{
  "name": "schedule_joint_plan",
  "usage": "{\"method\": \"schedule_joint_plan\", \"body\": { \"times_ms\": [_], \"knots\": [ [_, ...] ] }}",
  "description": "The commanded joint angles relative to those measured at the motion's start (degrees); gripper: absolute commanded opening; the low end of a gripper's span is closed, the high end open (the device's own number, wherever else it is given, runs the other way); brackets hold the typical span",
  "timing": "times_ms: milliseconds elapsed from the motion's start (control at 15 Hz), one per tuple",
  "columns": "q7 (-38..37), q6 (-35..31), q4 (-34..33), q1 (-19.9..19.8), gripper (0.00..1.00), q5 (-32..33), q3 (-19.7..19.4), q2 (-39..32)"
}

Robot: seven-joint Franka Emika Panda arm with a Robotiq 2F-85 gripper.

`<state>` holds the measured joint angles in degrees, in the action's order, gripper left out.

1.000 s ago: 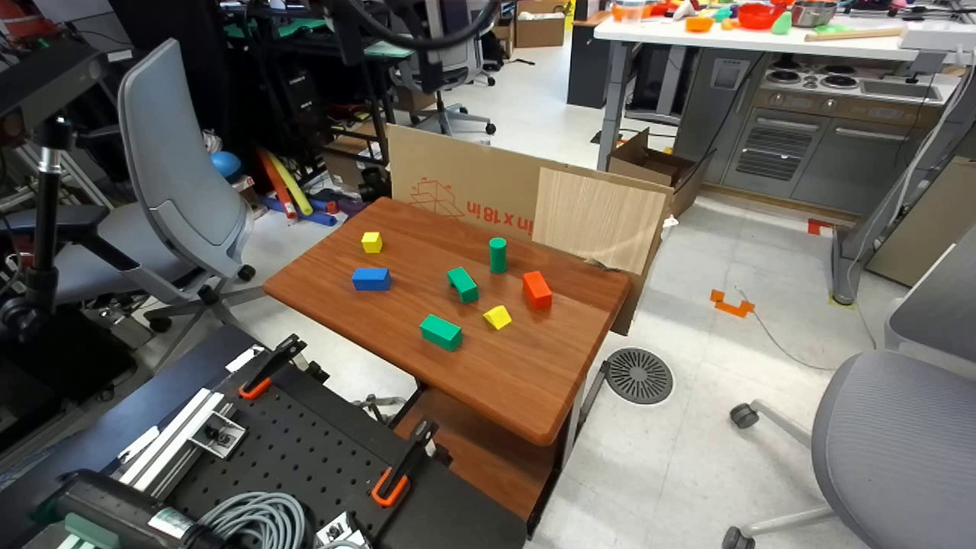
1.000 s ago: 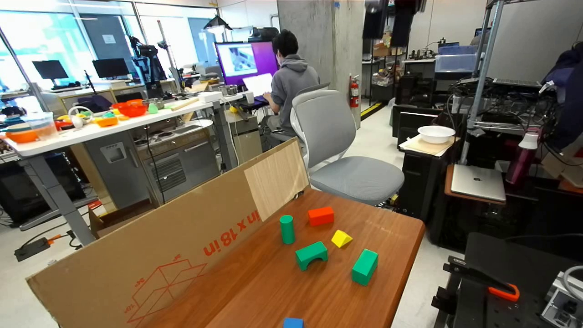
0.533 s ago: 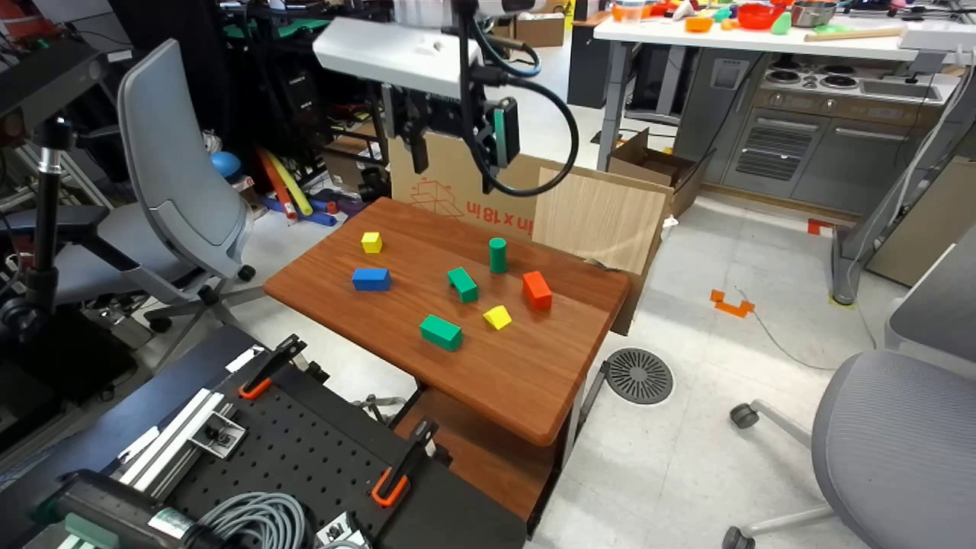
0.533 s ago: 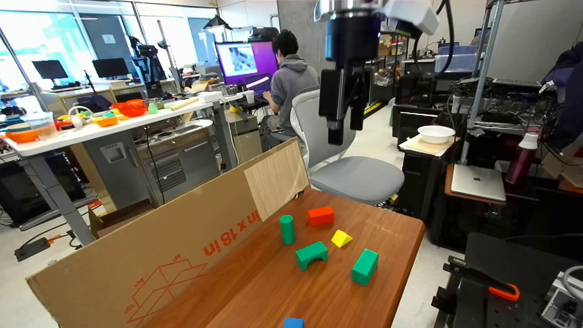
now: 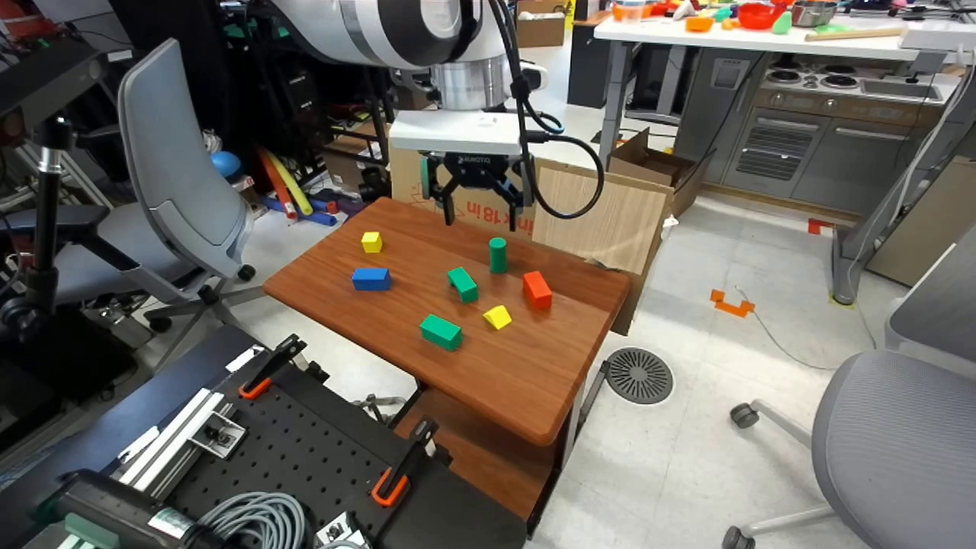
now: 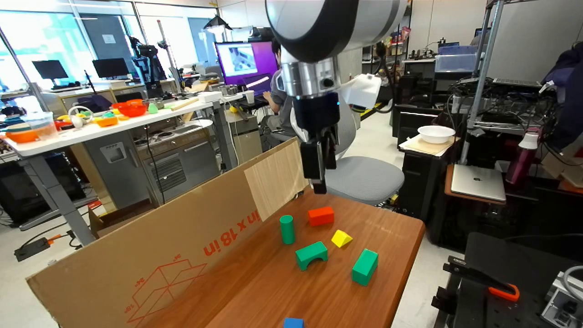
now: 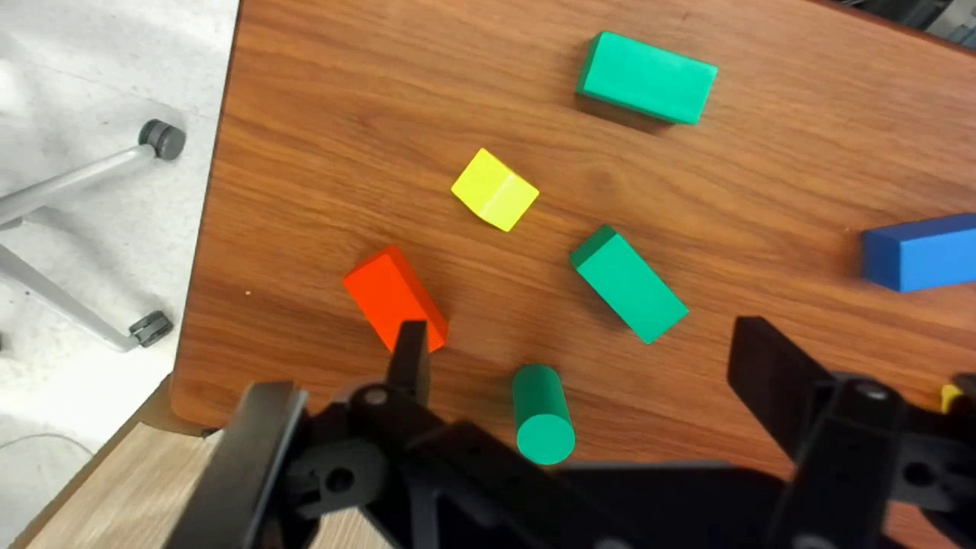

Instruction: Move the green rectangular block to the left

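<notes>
The green rectangular block (image 5: 441, 332) is a solid bright-green brick lying flat near the table's edge on the pegboard side. It also shows in an exterior view (image 6: 365, 267) and at the top of the wrist view (image 7: 646, 78). My gripper (image 5: 480, 224) is open and empty, pointing down, well above the table near the cardboard side. It also shows in an exterior view (image 6: 325, 180). In the wrist view its two fingers (image 7: 582, 326) are wide apart, with a green cylinder seen between them. The green rectangular block lies well beyond the fingertips there.
A green arch block (image 5: 463, 284), green cylinder (image 5: 498, 255), orange-red block (image 5: 537, 290), yellow wedge (image 5: 498, 317), blue block (image 5: 371, 279) and yellow block (image 5: 371, 242) stand on the wooden table (image 5: 518, 381). A cardboard sheet (image 6: 182, 228) stands along its far edge.
The arm has come into view from above. My gripper has swung round and moved lower, over the cardboard side of the table. The blocks have not moved.
</notes>
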<state>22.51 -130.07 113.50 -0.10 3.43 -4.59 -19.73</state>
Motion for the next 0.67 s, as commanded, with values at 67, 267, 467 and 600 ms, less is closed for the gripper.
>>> {"method": "schedule_joint_plan", "body": {
  "times_ms": [67, 267, 467, 600],
  "knots": [
    [2.6, -1.2, -6.8, -0.5, 1.00, 8.8, 2.3, -7.5],
    [5.9, -0.8, -9.7, -0.7, 1.00, 12.0, 3.9, -11.2],
    [9.8, -0.1, -11.8, -1.4, 1.00, 12.0, 5.7, -13.9],
    [11.8, 0.6, -12.2, -1.8, 1.00, 10.9, 6.8, -14.7]
  ]
}}
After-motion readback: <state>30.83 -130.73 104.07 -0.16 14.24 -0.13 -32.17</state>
